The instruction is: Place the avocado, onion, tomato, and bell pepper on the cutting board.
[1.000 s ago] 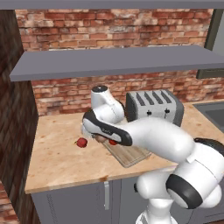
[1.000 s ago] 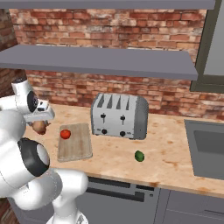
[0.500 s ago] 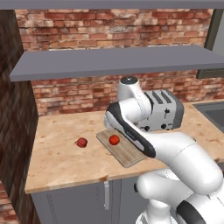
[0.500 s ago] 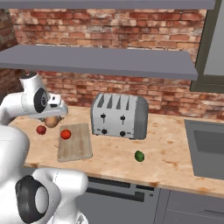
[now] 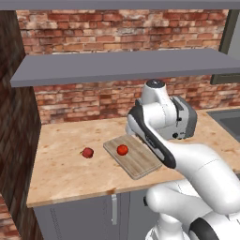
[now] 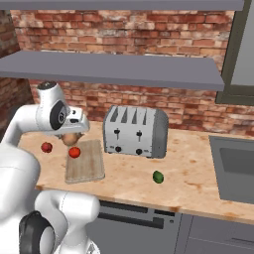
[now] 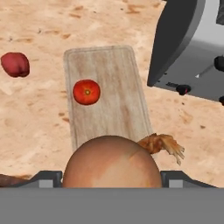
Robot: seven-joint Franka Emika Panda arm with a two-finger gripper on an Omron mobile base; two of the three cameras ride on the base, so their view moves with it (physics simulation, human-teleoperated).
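My gripper is shut on the tan-brown onion, which hangs over one end of the light wooden cutting board. In the right base view the gripper holds the onion just above the board's far left part. The bright tomato lies on the board. The darker red bell pepper rests on the counter left of the board. The green avocado sits on the counter, right of the board and in front of the toaster.
A silver toaster stands right beside the board, close to the hand. A sink is set into the counter at the far right. A grey shelf runs along the brick wall above the arm.
The arm has swung right with the onion, from over the counter near the bell pepper to above the cutting board. The produce on the counter and board has stayed put.
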